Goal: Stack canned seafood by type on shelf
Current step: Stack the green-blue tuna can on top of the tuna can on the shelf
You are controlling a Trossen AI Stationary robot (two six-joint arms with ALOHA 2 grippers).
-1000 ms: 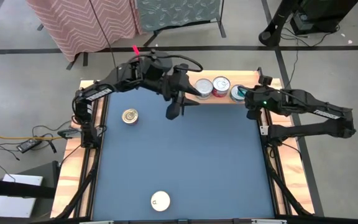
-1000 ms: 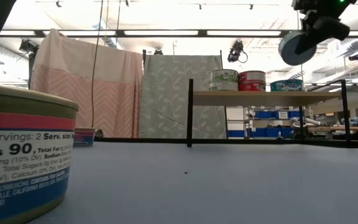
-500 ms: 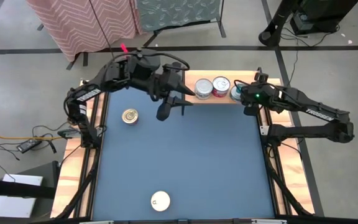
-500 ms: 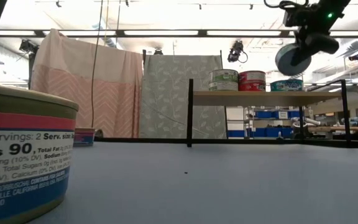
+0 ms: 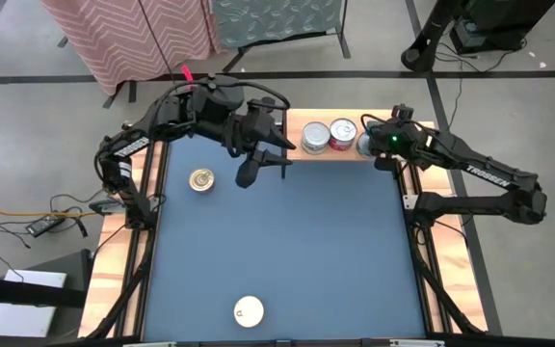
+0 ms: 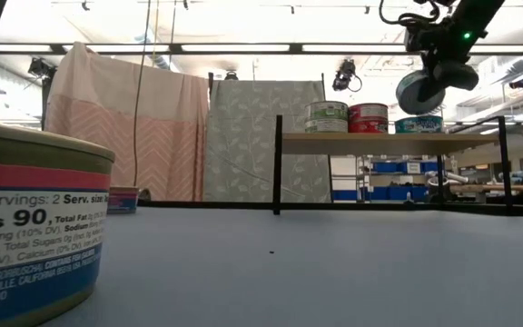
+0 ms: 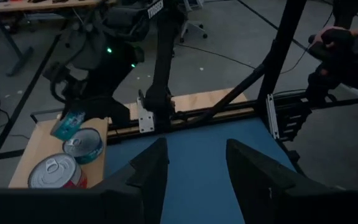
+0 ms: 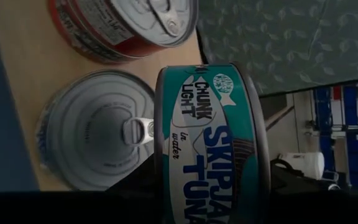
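Left to right across the blue tabletop [image 5: 287, 251]: one gold-lidded tin [image 5: 200, 179] sits alone near the left rail, and one white-lidded tin [image 5: 249, 310] rests by the near edge. The left gripper [image 5: 247, 173] hangs just right of the gold tin, above bare tabletop, jaws parted a little with nothing between them.

On to the shelf [image 5: 340, 152] at the far edge. From the low view I count five tins standing on it: a green-banded tin [image 6: 327, 111] stacked on a white-labelled tin [image 6: 327, 126], then two stacked red tins [image 6: 368, 118], then one teal tin [image 6: 418, 124].

A sixth tin is up in the air: the right gripper [image 5: 370, 143] has its jaws clamped on a teal tuna tin [image 8: 211, 143], held on edge just above the shelf's right end, over the silver lid of the teal tin there.

That makes eight tins in all: two on the tabletop, five on the shelf, one carried.
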